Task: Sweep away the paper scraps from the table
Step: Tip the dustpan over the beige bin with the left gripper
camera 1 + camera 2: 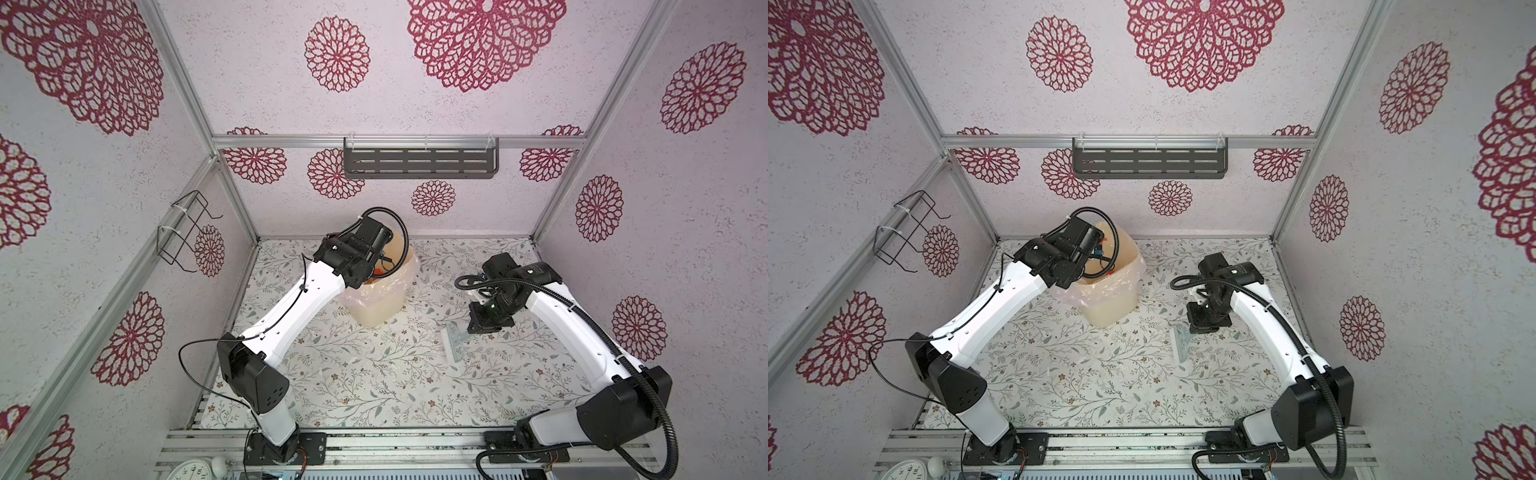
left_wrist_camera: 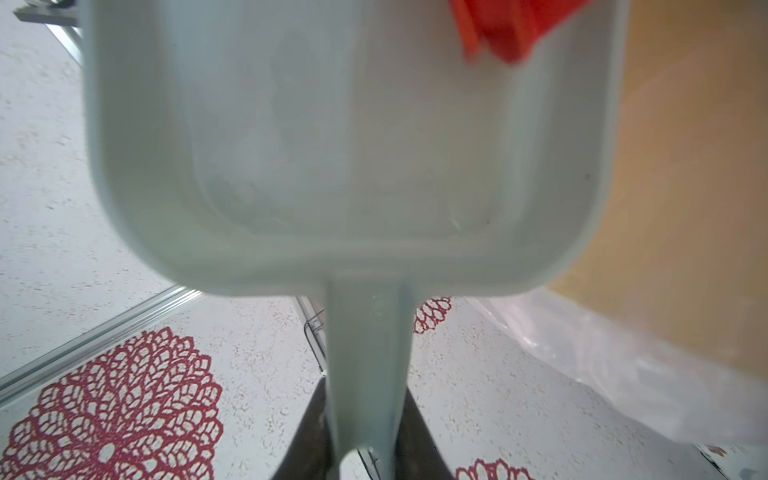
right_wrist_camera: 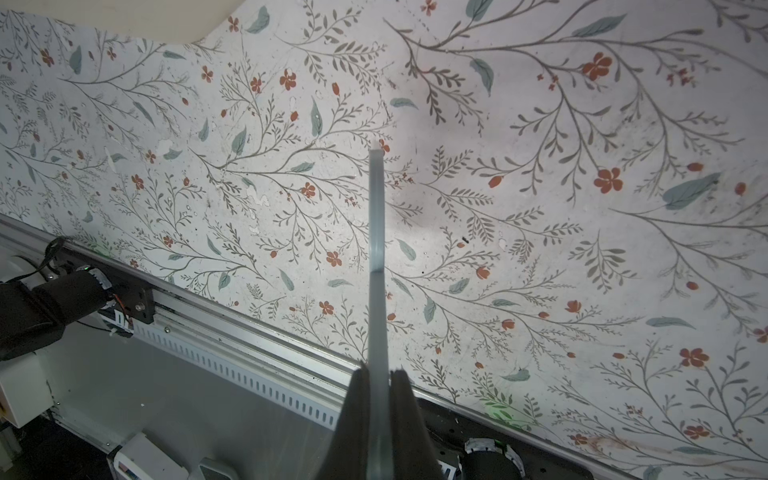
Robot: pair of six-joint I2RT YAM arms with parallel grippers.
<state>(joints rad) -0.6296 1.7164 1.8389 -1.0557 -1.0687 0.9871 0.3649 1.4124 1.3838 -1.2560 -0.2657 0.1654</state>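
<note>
The left arm reaches from the left to the tan bin, which stands at the back of the desk, left of centre. In both top views its wrist covers the bin's mouth and hides the left gripper. The wrist view shows the left gripper clamped on the handle of a pale blue dustpan. A red paper scrap, blurred, sits at the pan's far open end. Beside the pan are the bin's tan inner wall and its clear plastic liner. A bit of orange-red shows inside the bin's mouth, but what it is I cannot tell.

Right of centre, the right gripper is closed tight on a pale brush, its far end pointing towards the left.
</note>
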